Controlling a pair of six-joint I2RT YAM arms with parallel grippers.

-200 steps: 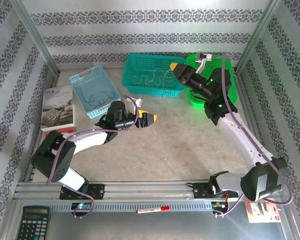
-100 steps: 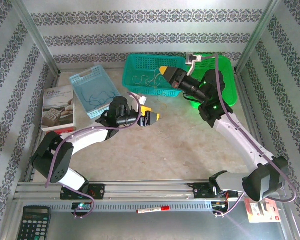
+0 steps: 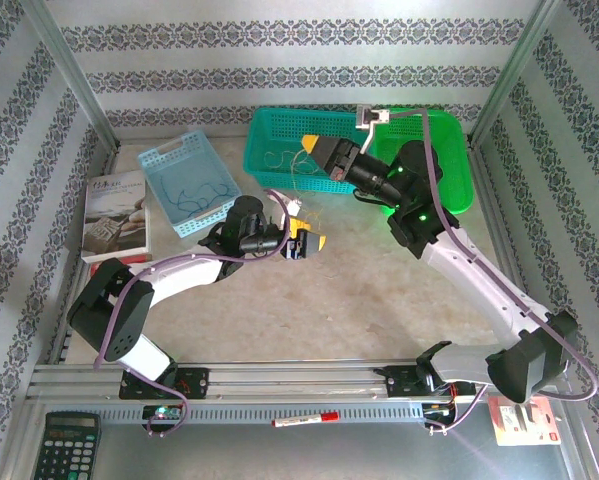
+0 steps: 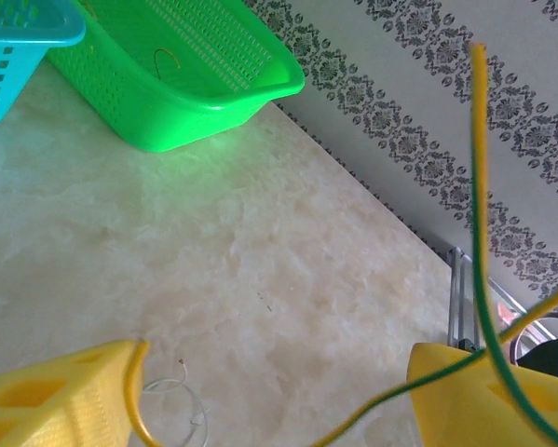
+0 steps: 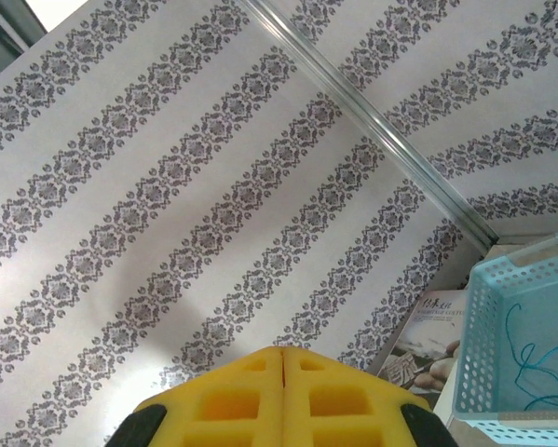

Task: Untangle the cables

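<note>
A thin yellow-and-green wire (image 4: 478,186) hangs in a loose, bent line between two robot grippers above a pale marbled tabletop (image 3: 379,290). Its long axis goes from far to near in the overhead view, and it rises steeply in the left wrist view. Its upper end points at the right gripper (image 3: 312,150), which hovers over the teal perforated plastic basket (image 3: 269,125) at the back of the table. That gripper's yellow pads are pressed flat together. The wire itself cannot be seen between them, but it leads there, so they are probably pinching it. The lower end reaches the left gripper (image 3: 309,243), just in front of the basket, whose yellow fingers (image 4: 64,400) stand wide apart with nothing clamped. The wire crosses the gap between them and curls against one finger. A loop of thin white wire (image 4: 190,410) lies on the table beneath. More thin wires (image 3: 279,160) lie loose in the teal basket. The main risk is that the wire slides off the parted left fingers, since nothing clamps it there. It is also very thin, so it could slip out of the right pads. A hard pull could tighten any snag or drag the other wires out of the basket.
</note>
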